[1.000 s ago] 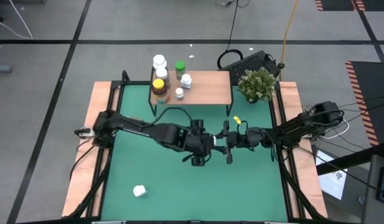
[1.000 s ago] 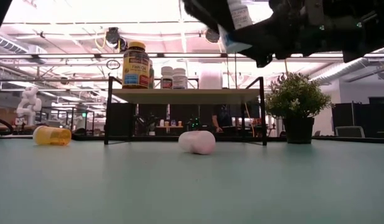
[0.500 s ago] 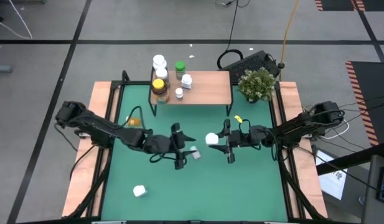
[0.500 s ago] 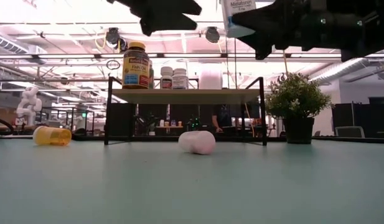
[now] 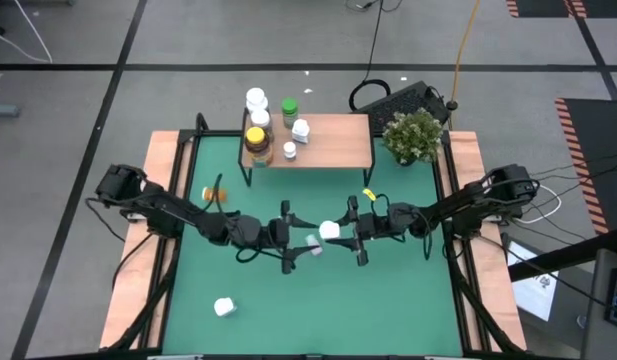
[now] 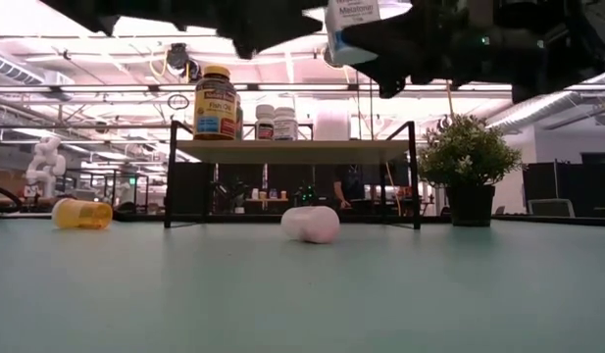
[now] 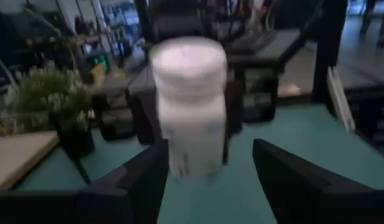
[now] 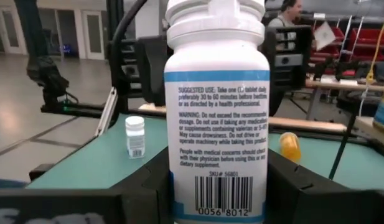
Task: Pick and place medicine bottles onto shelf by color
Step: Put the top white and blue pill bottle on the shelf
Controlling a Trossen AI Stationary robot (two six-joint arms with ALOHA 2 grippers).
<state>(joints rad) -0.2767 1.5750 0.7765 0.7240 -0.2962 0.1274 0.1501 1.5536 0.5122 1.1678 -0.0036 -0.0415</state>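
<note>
A white plastic medicine bottle (image 8: 215,118) with a blue-striped label is pinched upright by the right gripper (image 5: 356,233) above mid-table, facing the left gripper (image 5: 286,243), whose fingers are spread with nothing between them.

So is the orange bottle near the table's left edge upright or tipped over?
Tipped over. The orange bottle lies on its side on the green table, its long axis level in the low view.

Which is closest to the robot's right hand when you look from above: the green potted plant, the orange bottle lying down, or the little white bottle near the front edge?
Measured from the right hand, which holds a white plastic bottle:
1. Green potted plant, at the table's far right corner.
2. Orange plastic bottle lying on its side, on the left.
3. Small white bottle, near the front left edge.
</note>
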